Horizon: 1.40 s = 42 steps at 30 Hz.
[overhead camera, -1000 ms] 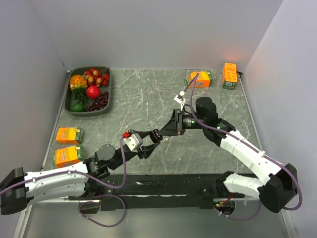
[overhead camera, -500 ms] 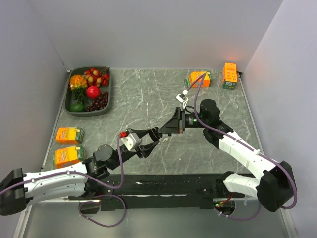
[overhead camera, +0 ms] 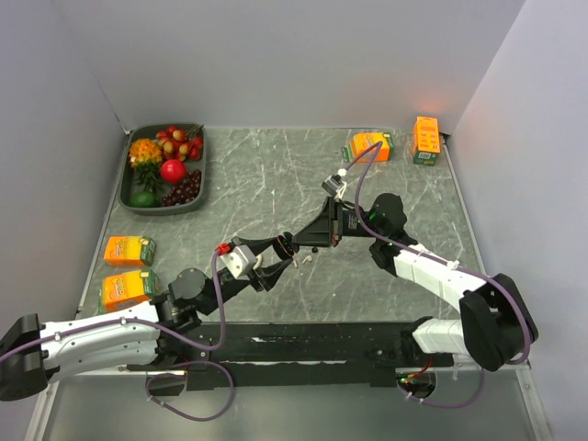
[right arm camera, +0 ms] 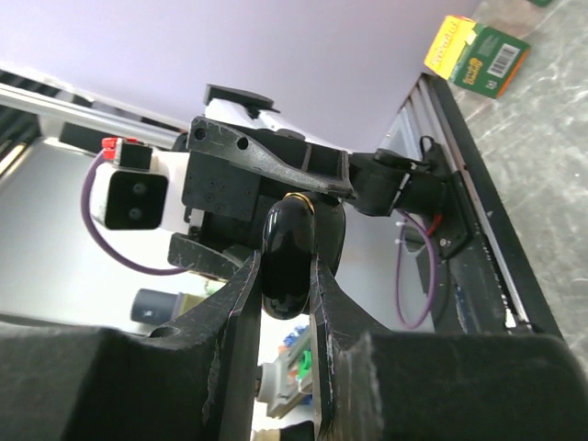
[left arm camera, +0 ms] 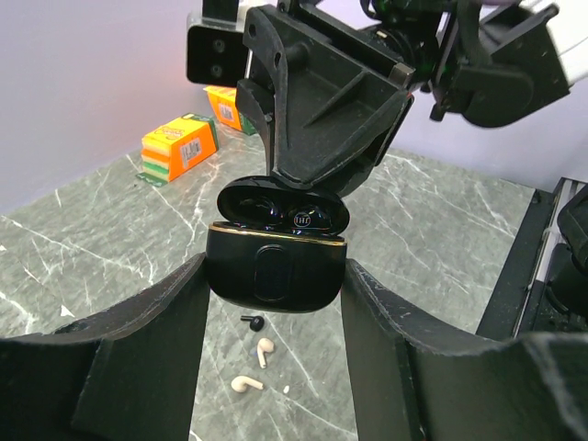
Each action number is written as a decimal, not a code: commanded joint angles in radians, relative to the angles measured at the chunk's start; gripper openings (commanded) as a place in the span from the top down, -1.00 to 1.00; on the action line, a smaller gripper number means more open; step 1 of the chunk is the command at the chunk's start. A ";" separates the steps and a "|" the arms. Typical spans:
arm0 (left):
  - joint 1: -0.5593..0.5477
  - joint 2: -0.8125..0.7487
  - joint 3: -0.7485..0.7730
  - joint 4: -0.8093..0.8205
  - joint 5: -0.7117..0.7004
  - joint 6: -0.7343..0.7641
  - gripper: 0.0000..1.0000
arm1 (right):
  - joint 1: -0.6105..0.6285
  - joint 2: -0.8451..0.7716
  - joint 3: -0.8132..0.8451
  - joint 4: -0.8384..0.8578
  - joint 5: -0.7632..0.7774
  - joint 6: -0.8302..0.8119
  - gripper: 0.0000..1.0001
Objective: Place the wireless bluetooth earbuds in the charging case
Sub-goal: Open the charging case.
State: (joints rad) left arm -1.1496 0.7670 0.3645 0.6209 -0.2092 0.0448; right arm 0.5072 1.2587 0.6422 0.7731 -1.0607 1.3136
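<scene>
Left claw [left arm camera: 276, 280] clamps the glossy black, pebble-round charging case [left arm camera: 274, 266], lid [left arm camera: 280, 209] up. At six o'clock below, two white earbuds [left arm camera: 265, 350] and a black bud [left arm camera: 250, 320] lie on the veined marble tabletop [left arm camera: 92, 266]. At twelve, right claw [right arm camera: 287, 276] pinches that lid.

A tray [overhead camera: 201, 184] of fruit [overhead camera: 173, 170] sits far left on the marble table [overhead camera: 266, 175]. Two orange cartons [overhead camera: 129, 250] lie nearer. Two more cartons [overhead camera: 368, 146] stand far right.

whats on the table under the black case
The case, gripped by the left claw, hangs above the table. Below it lie one black earbud and two white earbuds. Whatever sits behind the case's body is covered.
</scene>
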 commanded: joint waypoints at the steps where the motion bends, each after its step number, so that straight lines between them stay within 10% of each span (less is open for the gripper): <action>1: -0.004 -0.023 0.021 0.105 0.011 -0.010 0.98 | 0.022 0.025 -0.015 0.199 -0.071 0.099 0.91; 31: -0.004 -0.052 0.017 0.089 0.019 -0.005 0.98 | -0.007 0.022 -0.027 0.124 -0.055 0.058 0.10; 42: -0.005 -0.048 0.011 0.076 0.016 -0.006 0.98 | -0.015 -0.128 0.190 -0.568 0.071 -0.356 -0.28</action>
State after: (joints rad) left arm -1.1519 0.7353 0.3641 0.6250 -0.1970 0.0418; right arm 0.4946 1.1896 0.7151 0.4755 -1.0435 1.1538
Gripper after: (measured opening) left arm 0.582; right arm 0.626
